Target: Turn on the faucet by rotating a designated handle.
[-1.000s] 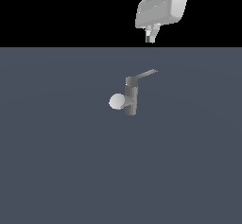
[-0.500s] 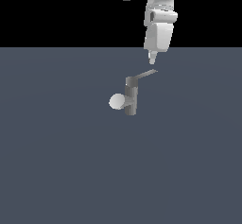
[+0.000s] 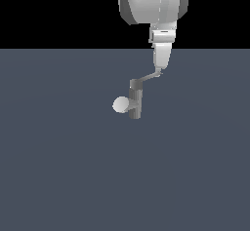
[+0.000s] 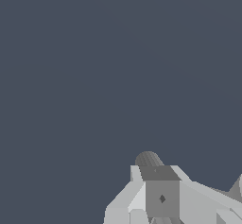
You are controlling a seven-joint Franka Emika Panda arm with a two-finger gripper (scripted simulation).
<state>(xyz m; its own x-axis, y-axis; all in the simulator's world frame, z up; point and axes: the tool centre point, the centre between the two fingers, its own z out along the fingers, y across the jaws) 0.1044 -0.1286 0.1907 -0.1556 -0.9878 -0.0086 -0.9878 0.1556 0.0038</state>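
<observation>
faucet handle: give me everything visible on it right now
The handle is a thin, flat grey bar, metal-looking, projecting from the top of the faucet post toward the exterior view's right and slanting slightly upward. Its far end sits right at the tip of the claw, which comes down from above; actual contact can't be confirmed. The wrist view doesn't show the bar clearly.

Matt grey faucet (image 3: 135, 101), glossy white tool (image 3: 160, 70)

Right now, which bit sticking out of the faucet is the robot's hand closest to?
The handle, the thin flat bar slanting up from the post's top. The gripper meets its far end. The stubby spout with its pale round face sits lower, opposite side.
</observation>
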